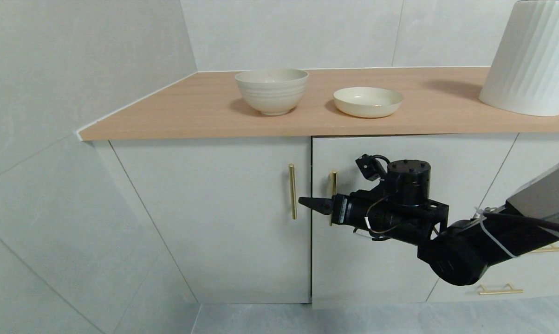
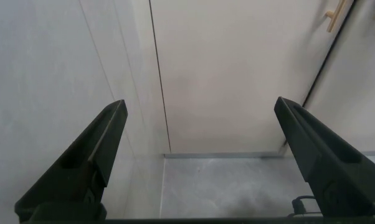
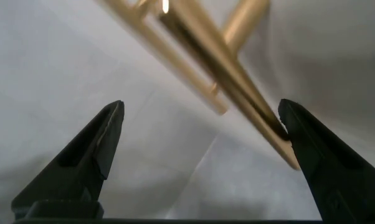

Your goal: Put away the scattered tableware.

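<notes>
Bowl [image 1: 271,90] and dish [image 1: 367,101] sit on the counter [image 1: 191,111]. Below the counter, the right gripper [image 1: 314,203] has its fingers spread at a door handle [image 1: 334,178]. The handle sits hard against one finger, so the grip may slip. Left gripper [image 2: 200,149] also has its fingers apart.

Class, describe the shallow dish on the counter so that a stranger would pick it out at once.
Find the wooden countertop above the pale cabinets. Two cream vessels stand on it; the shallow dish is the one nearer the tall ribbed white container. Unlike the deep bowl beside it, it is low and wide.
</notes>
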You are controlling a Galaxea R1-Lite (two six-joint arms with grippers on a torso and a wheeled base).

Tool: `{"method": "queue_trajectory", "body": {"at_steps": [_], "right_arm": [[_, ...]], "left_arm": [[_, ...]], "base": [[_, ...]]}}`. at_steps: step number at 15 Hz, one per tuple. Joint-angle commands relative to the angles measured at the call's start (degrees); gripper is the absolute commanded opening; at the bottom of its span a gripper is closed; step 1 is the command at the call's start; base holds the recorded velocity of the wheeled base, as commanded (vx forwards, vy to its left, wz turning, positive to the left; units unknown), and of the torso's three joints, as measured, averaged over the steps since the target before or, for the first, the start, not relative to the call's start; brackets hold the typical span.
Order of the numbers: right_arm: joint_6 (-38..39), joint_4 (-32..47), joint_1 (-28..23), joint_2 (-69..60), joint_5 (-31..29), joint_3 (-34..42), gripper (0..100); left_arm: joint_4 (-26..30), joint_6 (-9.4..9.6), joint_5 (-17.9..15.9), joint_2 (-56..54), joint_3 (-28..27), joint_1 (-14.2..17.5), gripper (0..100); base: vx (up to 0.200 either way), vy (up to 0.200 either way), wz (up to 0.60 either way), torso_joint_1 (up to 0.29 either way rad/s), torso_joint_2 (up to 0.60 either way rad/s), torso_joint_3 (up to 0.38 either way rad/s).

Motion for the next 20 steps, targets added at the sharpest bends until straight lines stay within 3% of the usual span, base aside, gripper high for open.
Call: {"method": "queue_trajectory", "body": {"at_steps": [1, 8, 13, 17, 20], "right_arm": [[0.29, -0.02, 0.14, -4.02, 3.94, 2.92, 100], [-0.15, -0.37, 0.67, -8.59, 5.18, 10.66, 100], [-1.11, -0.46, 3.57, -10.17, 5.35, 13.12, 100], [-2.96, -0.55, 6.20, -15.27, 5.35, 19.89, 100], [-3.31, -0.55, 8.31, -18.52, 5.26, 23.40, 100]], "left_arm": [[0.00, 0.02, -0.02, 0.00, 0.00, 0.13, 100], [0.00, 0.02, -0.02, 0.00, 0.00, 0.05, 100], [0.00, 0.02, -0.02, 0.00, 0.00, 0.05, 100], [0.00, 0.02, -0.02, 0.00, 0.00, 0.05, 100], [-0.18, 3.19, 0.07, 0.00, 0.00, 0.05, 100]], "base": [[0.000, 0.000, 0.00, 0.000, 0.00, 0.000], [0.000, 0.000, 0.00, 0.000, 0.00, 0.000], [0.000, 0.000, 0.00, 0.000, 0.00, 0.000], [0.000, 0.000, 0.00, 0.000, 0.00, 0.000], [0.000, 0.000, 0.00, 0.000, 0.00, 0.000]]}}
